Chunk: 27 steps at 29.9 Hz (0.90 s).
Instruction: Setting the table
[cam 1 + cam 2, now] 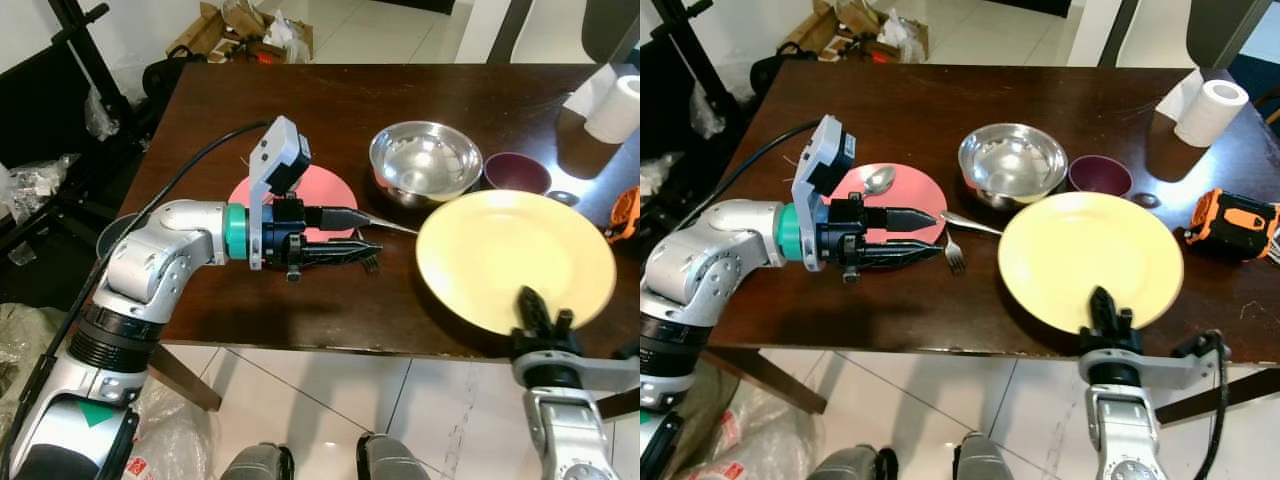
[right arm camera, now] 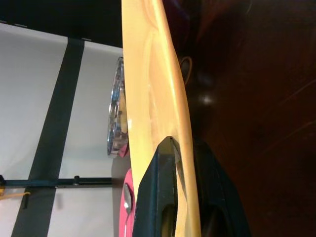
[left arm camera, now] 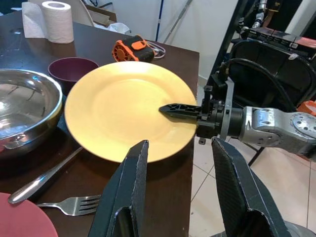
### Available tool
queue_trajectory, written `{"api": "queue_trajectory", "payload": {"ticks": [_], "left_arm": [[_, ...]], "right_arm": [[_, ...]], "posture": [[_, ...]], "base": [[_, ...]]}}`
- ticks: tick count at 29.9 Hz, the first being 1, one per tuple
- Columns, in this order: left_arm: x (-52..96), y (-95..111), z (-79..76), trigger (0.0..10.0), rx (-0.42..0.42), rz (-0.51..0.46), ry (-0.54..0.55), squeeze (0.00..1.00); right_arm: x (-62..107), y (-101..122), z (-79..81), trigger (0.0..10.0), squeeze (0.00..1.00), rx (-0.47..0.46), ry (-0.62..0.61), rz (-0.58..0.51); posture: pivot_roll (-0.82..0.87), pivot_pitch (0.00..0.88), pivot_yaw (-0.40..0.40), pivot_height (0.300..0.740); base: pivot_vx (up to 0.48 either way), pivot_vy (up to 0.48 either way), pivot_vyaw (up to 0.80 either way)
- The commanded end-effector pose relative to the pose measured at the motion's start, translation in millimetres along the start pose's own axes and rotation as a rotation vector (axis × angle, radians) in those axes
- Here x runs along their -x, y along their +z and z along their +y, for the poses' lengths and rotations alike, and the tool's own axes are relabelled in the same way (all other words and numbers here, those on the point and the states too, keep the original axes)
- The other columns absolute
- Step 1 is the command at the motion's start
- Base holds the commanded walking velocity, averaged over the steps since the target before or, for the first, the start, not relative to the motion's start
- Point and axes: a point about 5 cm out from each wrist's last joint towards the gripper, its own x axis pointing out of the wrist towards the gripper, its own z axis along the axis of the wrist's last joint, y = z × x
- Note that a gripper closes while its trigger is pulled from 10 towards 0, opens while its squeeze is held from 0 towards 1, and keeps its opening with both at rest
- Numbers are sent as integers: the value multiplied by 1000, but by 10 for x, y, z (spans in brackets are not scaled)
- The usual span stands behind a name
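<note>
The left gripper (image 1: 925, 235) hovered over the red plate (image 1: 920, 190) at the table's (image 1: 890, 100) left, fingers apart and holding nothing. A spoon (image 1: 877, 180) lay on that plate, with a fork (image 1: 953, 255) just beside it. Farther right stood a steel bowl (image 1: 1011, 160) and a small maroon bowl (image 1: 1100, 175). The right gripper (image 1: 1107, 312) was clamped on the near rim of the yellow plate (image 1: 1090, 255), which was held up above the table's front edge, an orange tool (image 1: 1232, 222) and paper roll (image 1: 1210, 110) beyond
</note>
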Motion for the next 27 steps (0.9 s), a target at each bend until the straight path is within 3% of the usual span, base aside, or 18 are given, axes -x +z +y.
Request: {"api": "queue_trajectory", "payload": {"ticks": [1, 5, 11, 20, 23, 27], "left_arm": [[3, -36, -6, 10000, 2, 13, 4, 0], [18, -62, -28, 10000, 10, 11, 14, 0], [24, -81, -30, 10000, 15, 12, 18, 0], [-57, -113, -79, 10000, 25, -2, -4, 0], [-53, -130, -109, 10000, 38, -3, -9, 0], [-43, -142, -121, 10000, 42, 4, -12, 0]], "right_arm": [[16, -59, -43, 10000, 0, -44, -19, 6], [-161, -197, 14, 10000, 0, -52, -3, 55], [-173, -240, 74, 10000, 0, -70, 13, 47], [-18, -131, 84, 10000, 0, -95, 37, -21], [95, -95, 299, 10000, 0, -79, 149, -72], [129, -70, 340, 10000, 0, -84, 166, -98]], "posture": [[13, 0, 64, 740], [31, 0, 60, 740], [23, 0, 62, 740], [29, 0, 2, 740], [28, 0, 23, 740], [28, 0, 23, 740]], "base": [[0, 0, 0], [0, 0, 0], [0, 0, 0], [0, 0, 0], [0, 0, 0], [0, 0, 0]]}}
